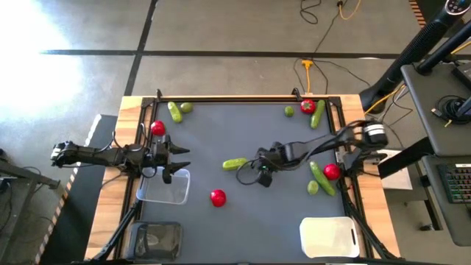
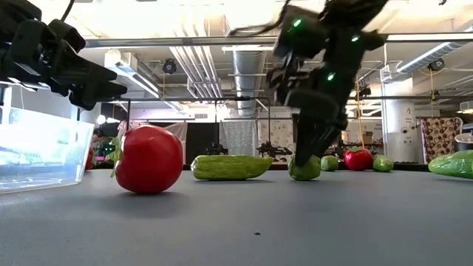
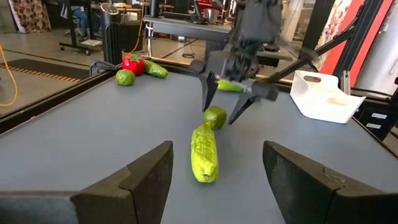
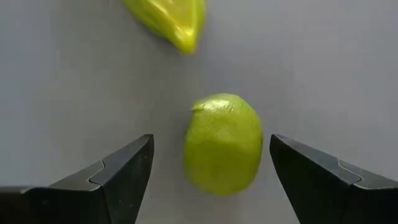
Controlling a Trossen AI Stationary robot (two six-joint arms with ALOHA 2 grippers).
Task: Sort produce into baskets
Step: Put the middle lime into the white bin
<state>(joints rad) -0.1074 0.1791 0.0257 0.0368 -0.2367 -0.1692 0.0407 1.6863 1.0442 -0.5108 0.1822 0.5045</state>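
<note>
The right tool (image 4: 211, 171) is hanging over the middle of the bench (image 1: 243, 213) with its two fingers spread wide and nothing between them yet, pointing down at a lime (image 4: 224, 143). From where I'm standing the risk is looking plain: the lime is round and sitting loose on the smooth top, so if one finger is touching it before the other, it is likely to roll away or squirt out of the pinch. The wrist view is showing it slightly nearer one finger than the other, which is making that uneven contact more likely.

The second worry is the cucumber (image 4: 165, 22) lying just beside the lime, its tip very near it, possibly touching. A finger coming down on that side could be nudging the cucumber or trapping its end together with the lime.

The lime itself is lying directly under the tool, between the finger lines, on the bench surface. Farther out, a tomato (image 1: 218, 197) is resting nearer the front, well apart.

The left tool (image 1: 175, 158) is waiting at the left side, fingers open and empty, over the clear basket (image 1: 163, 190). The white basket (image 1: 329, 237) is sitting at the front right, the dark basket (image 1: 156, 239) at the front left.
</note>
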